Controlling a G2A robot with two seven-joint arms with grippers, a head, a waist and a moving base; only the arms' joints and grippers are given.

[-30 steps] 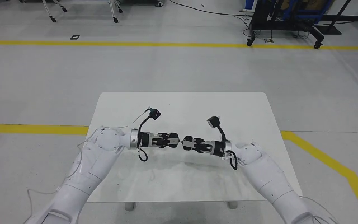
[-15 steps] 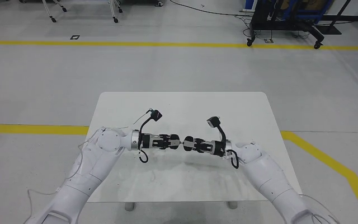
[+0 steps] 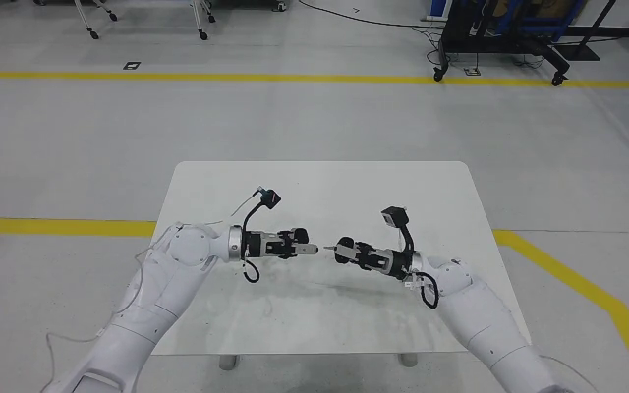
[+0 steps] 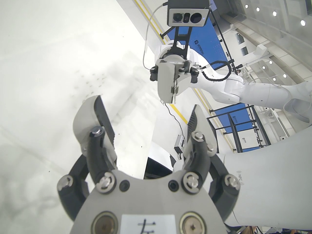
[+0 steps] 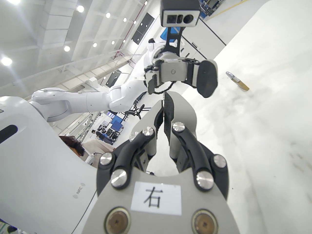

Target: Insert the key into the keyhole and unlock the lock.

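Right claw [image 3: 339,250] has drawn back from the left claw [image 3: 311,248], which stands open and empty. Right claw is closed on a thin key. Lock [image 5: 237,82] lies flat on the tabletop [image 3: 393,187] beside the left claw, judged nearer.

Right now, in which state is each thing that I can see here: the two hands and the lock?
left hand: open, empty.
right hand: shut, holding a thin key.
lock: lying on its side on the table, touched by neither hand; locked or unlocked, too small to tell.
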